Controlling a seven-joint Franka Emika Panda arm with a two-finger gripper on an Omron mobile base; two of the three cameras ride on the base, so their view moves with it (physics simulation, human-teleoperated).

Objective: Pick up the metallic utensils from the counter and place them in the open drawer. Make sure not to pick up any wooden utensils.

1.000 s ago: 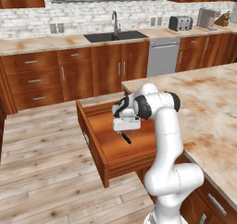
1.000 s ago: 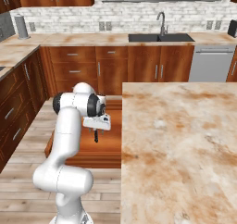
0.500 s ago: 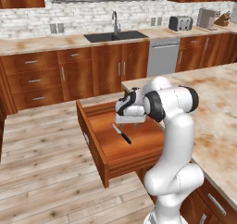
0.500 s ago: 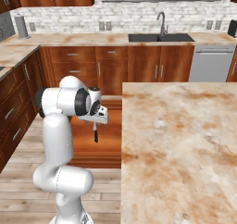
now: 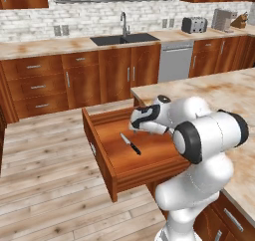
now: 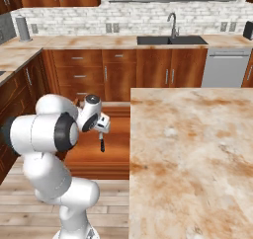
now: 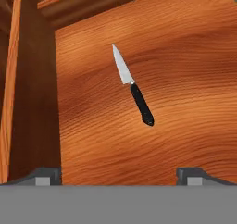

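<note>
Knife (image 7: 133, 86) flat on the floor of the drawer (image 5: 127, 178), silver blade toward the upper left of the hand view, black handle toward the lower right; nothing touching it. Same knife (image 5: 130, 144) near the centre of the left base view, on the drawer floor, well apart from the drawer front at lower left of that frame. In the right base view a short dark piece, judged to be the handle, just below the white hand at centre left (image 6: 102, 145). Gripper (image 7: 118, 177) above the drawer, fingertips at the bottom corners of the hand view, spread wide with bare wood between them, holding nothing. Gripper (image 5: 135, 126) in the left base view at the end of the white arm, just above and right of the knife, clear of it. Drawer pulled well out from the island, open. Counter (image 6: 197, 154) over the right half of the right base view: beige marbled stone, no utensil discernible on the stretch in frame; far part of the top also visible at the right edge of the left base view (image 5: 224, 90). Judged progress: knife delivered, one metallic utensil done. Metal spoon not located in these frames, so its whereabouts cannot be told; wooden spoon likewise unplaced. Judged remaining: find and fetch the grey spoon from the counter, place beside the knife, leave the wooden one
</note>
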